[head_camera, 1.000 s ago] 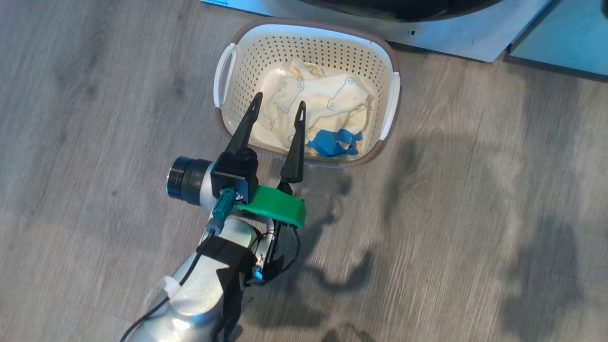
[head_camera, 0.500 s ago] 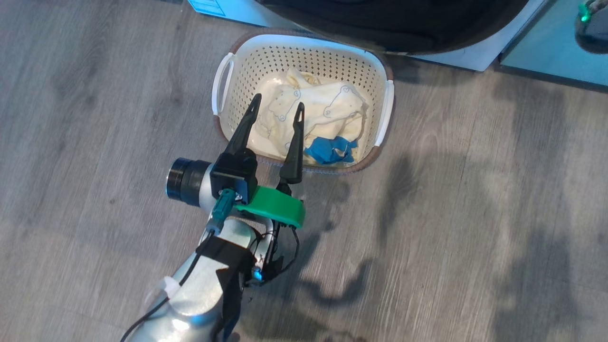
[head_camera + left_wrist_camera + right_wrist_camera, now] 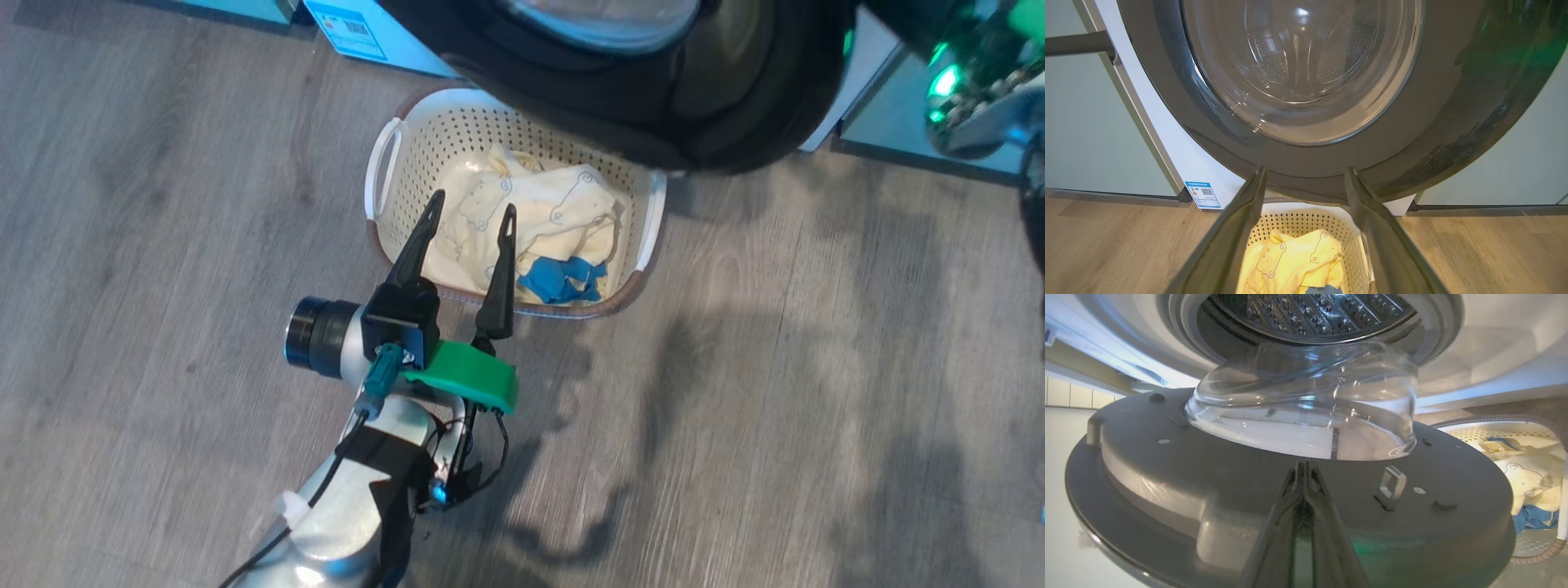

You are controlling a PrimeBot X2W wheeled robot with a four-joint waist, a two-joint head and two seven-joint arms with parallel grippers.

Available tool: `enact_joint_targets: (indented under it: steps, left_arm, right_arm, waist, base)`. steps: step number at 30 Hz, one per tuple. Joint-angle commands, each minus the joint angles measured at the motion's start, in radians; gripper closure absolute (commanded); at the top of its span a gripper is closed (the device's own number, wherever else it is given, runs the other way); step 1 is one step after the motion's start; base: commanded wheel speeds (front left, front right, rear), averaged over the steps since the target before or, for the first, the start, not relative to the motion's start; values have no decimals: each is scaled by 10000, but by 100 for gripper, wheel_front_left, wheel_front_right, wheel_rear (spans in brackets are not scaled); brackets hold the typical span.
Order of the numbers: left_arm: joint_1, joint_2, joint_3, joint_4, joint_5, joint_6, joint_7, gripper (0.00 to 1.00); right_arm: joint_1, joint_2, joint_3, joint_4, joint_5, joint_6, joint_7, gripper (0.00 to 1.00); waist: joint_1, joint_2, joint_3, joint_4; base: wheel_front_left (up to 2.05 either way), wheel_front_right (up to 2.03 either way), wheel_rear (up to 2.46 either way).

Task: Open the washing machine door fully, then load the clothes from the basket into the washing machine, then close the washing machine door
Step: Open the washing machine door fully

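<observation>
A: Which arm is nearer the washing machine door (image 3: 735, 122)?

B: The right one. In its wrist view the right gripper (image 3: 1303, 467) points straight at the door's grey inner face, just below the glass bowl. Its fingers are pressed together with nothing between them. The steel drum (image 3: 1310, 314) of the washing machine (image 3: 1486, 347) lies beyond the bowl.

A: So the door stands partly open?

B: I judge so, but not fully. From the head view its black ring hangs over the far rim of the basket (image 3: 384, 155), so it has to swing further away from the drum. (Whether the fingertips actually touch the inner face, I cannot tell.)

A: And the left arm?

B: The left gripper (image 3: 473, 204) hovers above the basket's near rim with its fingers spread wide and empty. They point nearly level over the clothes (image 3: 539, 212), which lie heaped on the basket floor, long axis across the fingers. The blue strappy piece (image 3: 563, 279) sits nearer the right-hand fingertip. That arm is better placed for the pick, once the door is out of the way.

A: What is hard to make out?

B: The right arm is a blurred patch at the head view's upper right corner. The door covers the basket's far wall, and I cannot tell which side the hinge is on.
</observation>
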Motion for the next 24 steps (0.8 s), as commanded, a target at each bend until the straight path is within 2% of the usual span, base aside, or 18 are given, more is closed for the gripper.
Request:
enact_joint_targets:
  steps: [1,16,24]
  left_arm:
    - [65,139,393,-230,32,2,-97,0]
    - [349,139,396,-163,53,-64,-97,0]
    - [356,139,404,-178,23,-62,-97,0]
  right_arm:
    - [132,312,188,-618,72,-27,208,100]
    - [1765,461,987,-2497,539,-27,929,100]
    - [2434,485,2042,-3389,1306,-27,876,100]
  waist:
    - [1,0,-118,13]
    - [1,0,-529,113]
    - [1,0,-547,191]
  base:
    - [0,0,0]
    - [0,0,0]
    - [0,0,0]
